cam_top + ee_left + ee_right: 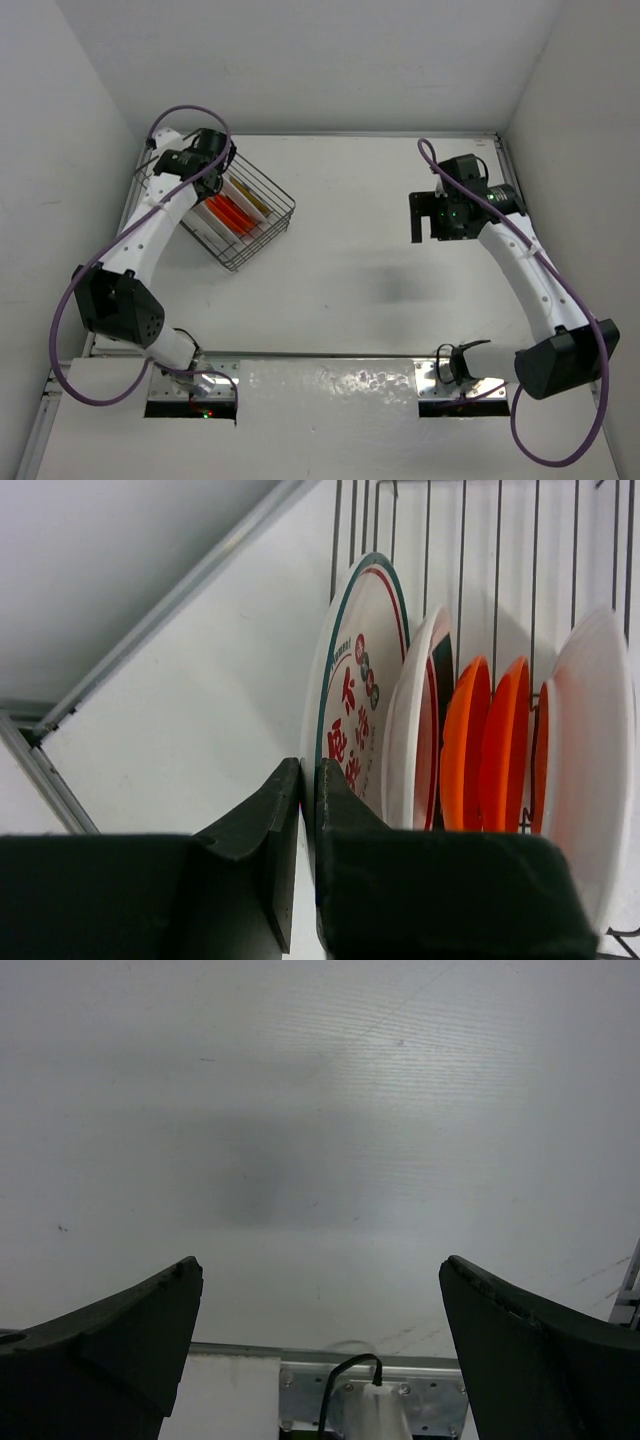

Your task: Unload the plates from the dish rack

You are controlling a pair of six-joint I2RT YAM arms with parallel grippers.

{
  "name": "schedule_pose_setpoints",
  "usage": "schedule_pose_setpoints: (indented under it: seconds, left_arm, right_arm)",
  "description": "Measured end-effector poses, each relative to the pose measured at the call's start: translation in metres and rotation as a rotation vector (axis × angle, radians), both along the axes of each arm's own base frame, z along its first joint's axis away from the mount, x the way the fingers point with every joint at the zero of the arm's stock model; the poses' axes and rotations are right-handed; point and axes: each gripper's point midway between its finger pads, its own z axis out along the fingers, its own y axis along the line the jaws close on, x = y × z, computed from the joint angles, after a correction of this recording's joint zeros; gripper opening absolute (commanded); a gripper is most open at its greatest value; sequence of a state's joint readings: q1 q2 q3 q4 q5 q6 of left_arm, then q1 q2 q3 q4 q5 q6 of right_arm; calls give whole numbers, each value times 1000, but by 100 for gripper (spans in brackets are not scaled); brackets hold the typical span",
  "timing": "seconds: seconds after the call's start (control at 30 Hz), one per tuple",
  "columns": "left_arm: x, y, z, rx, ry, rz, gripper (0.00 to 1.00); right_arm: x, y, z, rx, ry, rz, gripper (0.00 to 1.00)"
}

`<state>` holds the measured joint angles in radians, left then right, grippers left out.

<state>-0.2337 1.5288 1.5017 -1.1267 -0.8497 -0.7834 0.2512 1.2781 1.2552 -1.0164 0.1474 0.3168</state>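
Plates [470, 740], small, round, white and orange, stand on edge in black wire dish rack [268, 232], far-left corner of tabletop [380, 290]. My left end effector [310, 780] is clenched on teal-rimmed white plate [355, 680]; right end effector [320, 1265] released.

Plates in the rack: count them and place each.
5 clearly, upright in the dish rack: printed plate in the left gripper, then white plate, orange plate, second orange plate, end white plate. Others may be hidden.
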Motion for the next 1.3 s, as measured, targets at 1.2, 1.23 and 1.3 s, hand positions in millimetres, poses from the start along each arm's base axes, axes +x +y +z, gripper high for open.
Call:
schedule_pose_setpoints:
  seconds: [1.2, 1.23, 1.3]
  left_arm:
    - [51, -166, 207, -559, -900, -935, 0]
    - [54, -176, 196, -608, -880, -964, 0]
    - [58, -192, 172, -698, -829, -997, 0]
  right_arm:
    - [99, 165, 143, 985, -393, 247, 98]
    - [100, 168, 147, 1009, -399, 257, 97]
    - [103, 173, 154, 1050, -416, 272, 94]
